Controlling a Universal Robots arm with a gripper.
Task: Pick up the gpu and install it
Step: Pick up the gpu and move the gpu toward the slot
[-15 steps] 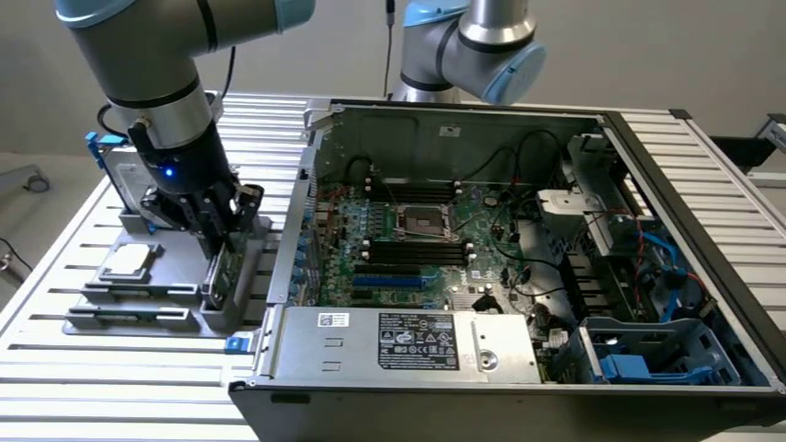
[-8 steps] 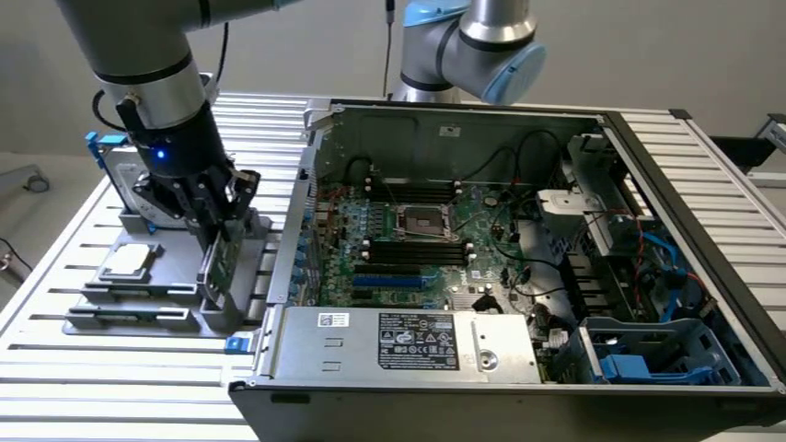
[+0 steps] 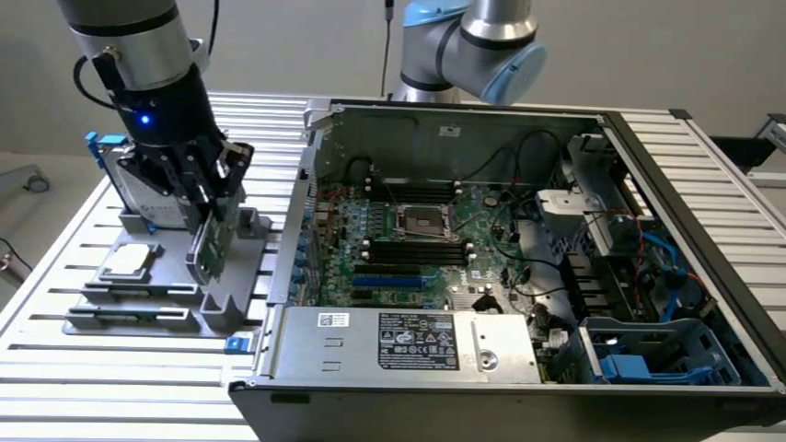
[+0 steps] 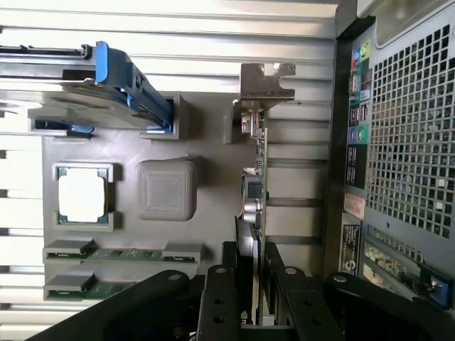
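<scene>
The gpu (image 4: 257,177) hangs in the claw, above the grey parts tray (image 4: 213,213). The claw is mostly closed, w/ 2 fingers straddling the card, 1 on the black heatsink cover and 1 on the green PCB. Both look pressed to the faces, so I judge it gripped and lifted clear of its slot.

Handling, as a judgement: light, stiff and thin, and likely to pivot if pinched off-centre. The flat faces are a good place to hold and the cover side takes pressure better. The PCB side carries small parts that a finger could crush. The grey end bracket (image 4: 264,82) sits at the end far from the claw and adds weight there, so tilt is a risk. The contact edge is fragile; keep it off hard edges.

The surface is a slatted aluminium counter (image 3: 50,304), rigid but full of gaps. The open PC case (image 3: 491,109) lies just beside the claw on the exterior view's right, mobo (image 3: 418,249) facing up, w/ cables and the PSU (image 3: 406,341) crowding it. On the claw's other side the tray holds a hard drive in blue frame (image 3: 123,175), near the claw. 2 RAM sticks (image 4: 121,253) and a CPU chip (image 3: 129,261) lie a bit further off.
</scene>
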